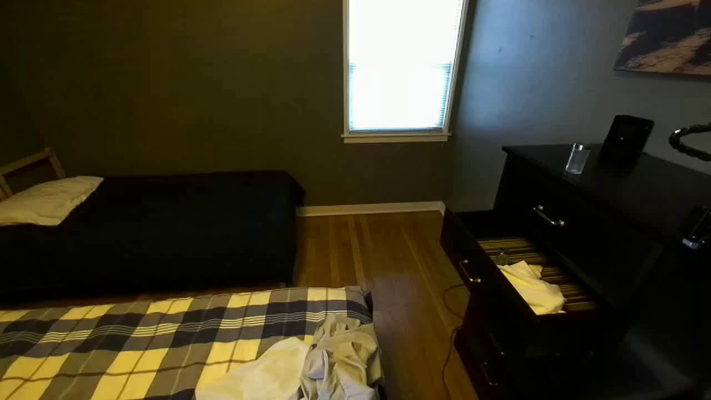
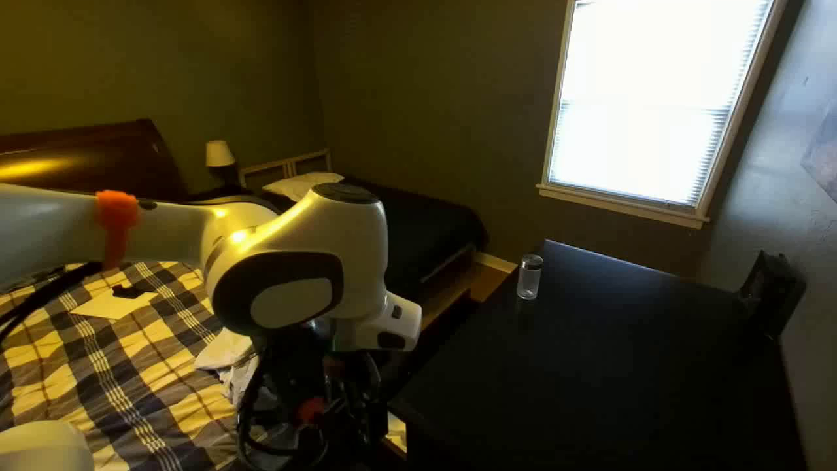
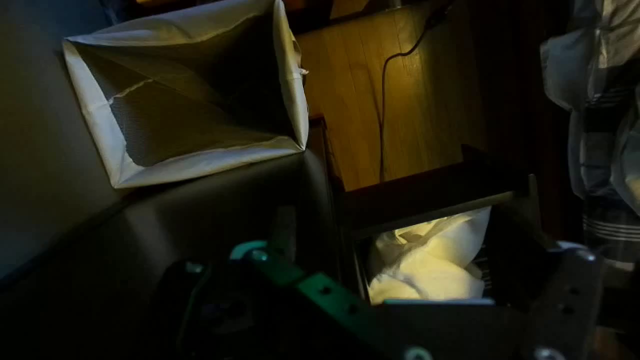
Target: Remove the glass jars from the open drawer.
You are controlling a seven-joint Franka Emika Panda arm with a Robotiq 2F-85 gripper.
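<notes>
The drawer (image 1: 472, 255) stands open at the front of the dark dresser (image 1: 611, 222) in an exterior view. It has a striped lining and a crumpled whitish cloth (image 1: 532, 286) inside. A small faint clear shape (image 1: 502, 258) beside the cloth looks like a glass jar. A clear glass jar (image 1: 577, 158) stands upright on the dresser top, also seen in an exterior view (image 2: 529, 278). In the wrist view my gripper (image 3: 409, 212) is open, its fingers wide apart and nothing seen between them. It points toward the drawer and cloth (image 3: 430, 265) and appears apart from them.
A white fabric bin (image 3: 210, 167) stands beside the dresser in the wrist view. A black object (image 1: 627, 136) is on the dresser top. A plaid bed (image 1: 166, 339) with pale cloths (image 1: 339, 355) lies opposite. A cable (image 3: 384, 100) runs over the wooden floor.
</notes>
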